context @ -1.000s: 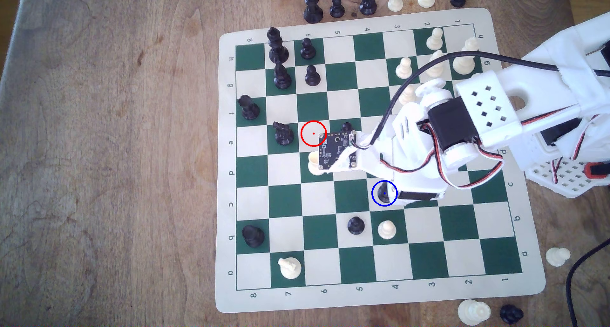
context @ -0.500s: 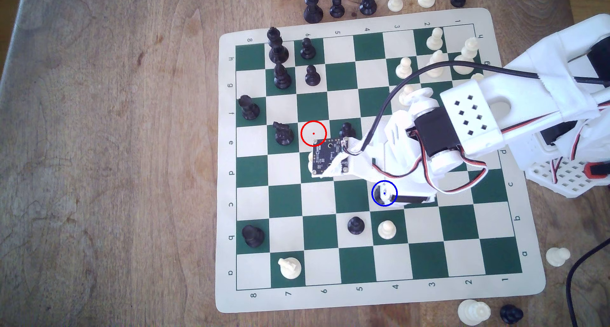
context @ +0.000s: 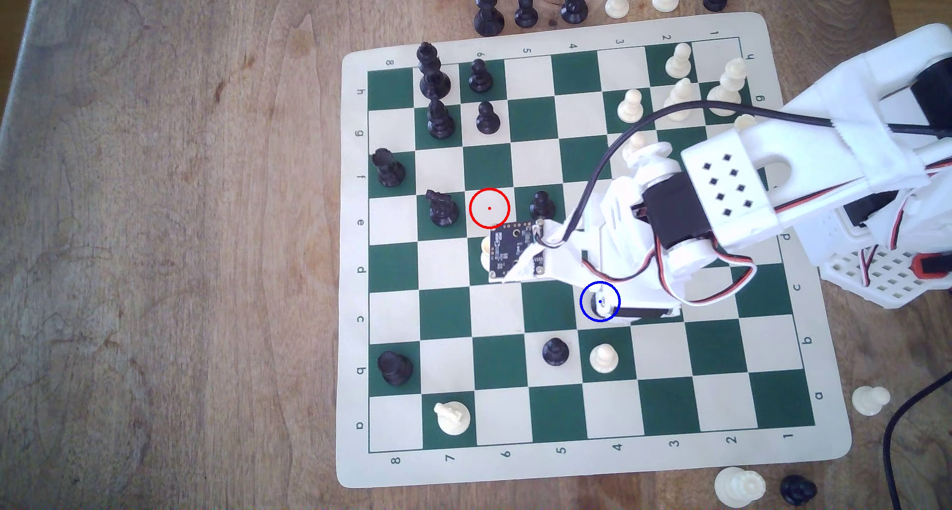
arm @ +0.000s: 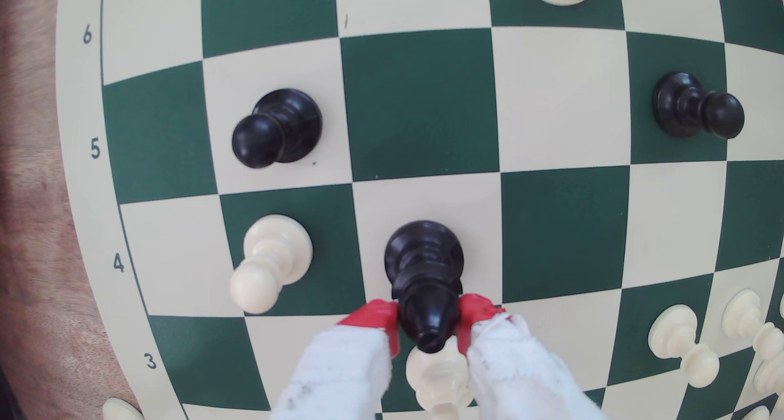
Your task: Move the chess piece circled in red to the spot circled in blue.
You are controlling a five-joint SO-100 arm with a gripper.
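In the exterior view, the arm reached in from the exterior view's right, and the gripper (context: 608,304) sat over the spot (context: 587,312), the cream square ringed in blue. The arm's white shell hid nearly all of that square, so the chess piece could not be made out there. The red ring (context: 489,208) enclosed a bare cream square. A black pawn (context: 555,351) and a white pawn (context: 603,358) stood in the next row, near the blue ring, each apart from it.

In the wrist view, the jaws were narrow and closed on the chess piece (arm: 424,271), the red fingertips (arm: 375,318) pressing its upper part from both sides. Its round base appeared to rest on a cream square, roughly centred, though whether it was fully seated I could not tell. The white pawn (arm: 271,263) stood on the neighbouring green square, and another white piece (arm: 439,379) showed beneath the fingers.

As I judged it, the risks lay in the release. If the base hung slightly above the chessboard (context: 566,469), opening could let it drop and rock. If one pad stuck, the piece could be dragged sideways or tipped. A careless withdrawal might also clip the white piece under the fingers.
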